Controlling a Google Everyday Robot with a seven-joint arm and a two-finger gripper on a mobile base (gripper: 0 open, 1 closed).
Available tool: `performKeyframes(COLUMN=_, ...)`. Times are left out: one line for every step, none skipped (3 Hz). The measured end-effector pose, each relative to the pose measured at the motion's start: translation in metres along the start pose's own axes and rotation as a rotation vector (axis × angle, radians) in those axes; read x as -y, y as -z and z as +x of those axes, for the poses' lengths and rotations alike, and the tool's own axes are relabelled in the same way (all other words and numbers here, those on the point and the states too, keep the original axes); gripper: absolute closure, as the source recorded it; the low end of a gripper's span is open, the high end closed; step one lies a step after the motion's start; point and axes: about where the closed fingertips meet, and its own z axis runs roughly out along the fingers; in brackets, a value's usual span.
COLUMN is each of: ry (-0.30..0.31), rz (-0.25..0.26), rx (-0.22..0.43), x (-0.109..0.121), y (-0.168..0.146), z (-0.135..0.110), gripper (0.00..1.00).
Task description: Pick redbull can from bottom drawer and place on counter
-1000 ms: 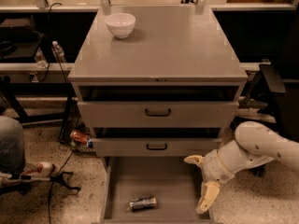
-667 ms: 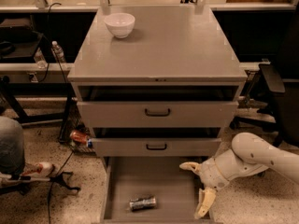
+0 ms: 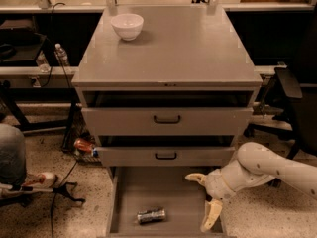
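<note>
The redbull can [image 3: 151, 215] lies on its side on the floor of the open bottom drawer [image 3: 168, 190], near the front left. My gripper [image 3: 203, 199] hangs over the drawer's right part, to the right of the can and apart from it. It is open and empty: one cream finger [image 3: 195, 177] points left and up, the other [image 3: 211, 215] points down toward the drawer's front right. The white arm [image 3: 267, 167] comes in from the right. The counter [image 3: 173, 43] is the grey cabinet top above.
A white bowl [image 3: 127, 26] stands on the counter's back left. The two upper drawers with black handles [image 3: 167, 119] stand slightly open. A reddish-orange can [image 3: 83, 145] and a clear bottle [image 3: 61, 55] are left of the cabinet. A dark chair [image 3: 292, 98] stands at the right.
My gripper and arm have moved left and a little down, further over the bottom drawer and closer to the can. The can has not moved.
</note>
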Motion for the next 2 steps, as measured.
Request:
performKeyframes(ry=0.068, rz=0.021, rx=-0.001, x=0.022, y=-0.033, z=0.017, gripper=0.0)
performKeyframes(ry=0.125, rz=0.051, rx=0.033, x=0.042, y=-0.062, z=0.036, gripper=0.0)
